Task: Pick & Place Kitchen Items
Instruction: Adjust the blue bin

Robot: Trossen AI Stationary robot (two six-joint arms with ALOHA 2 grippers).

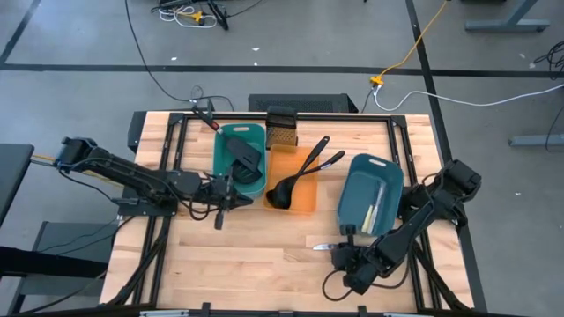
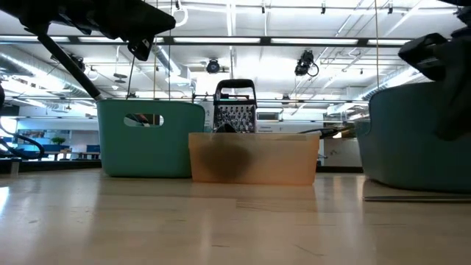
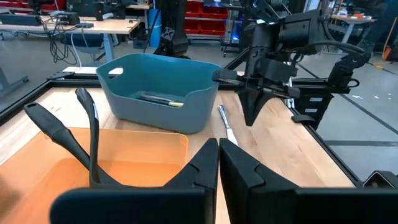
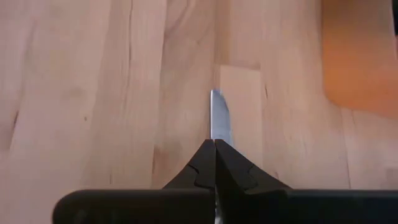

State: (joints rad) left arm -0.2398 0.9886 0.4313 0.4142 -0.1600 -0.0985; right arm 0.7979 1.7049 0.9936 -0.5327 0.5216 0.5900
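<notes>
Near the counter's front edge, the right gripper [image 4: 215, 163] is closed and empty above a silvery knife [image 4: 219, 118] whose blade points lengthwise straight ahead of it, beside the blue tray [image 1: 370, 194], while the left gripper [image 1: 231, 201], closed and empty, waits by the teal tray [image 1: 218, 157].

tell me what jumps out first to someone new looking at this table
Three trays sit mid-table: a teal tray holding a spatula, an orange tray with two black ladles, and a blue tray to the right. Near the front edge, the right gripper is shut and empty above a silvery knife.
</notes>
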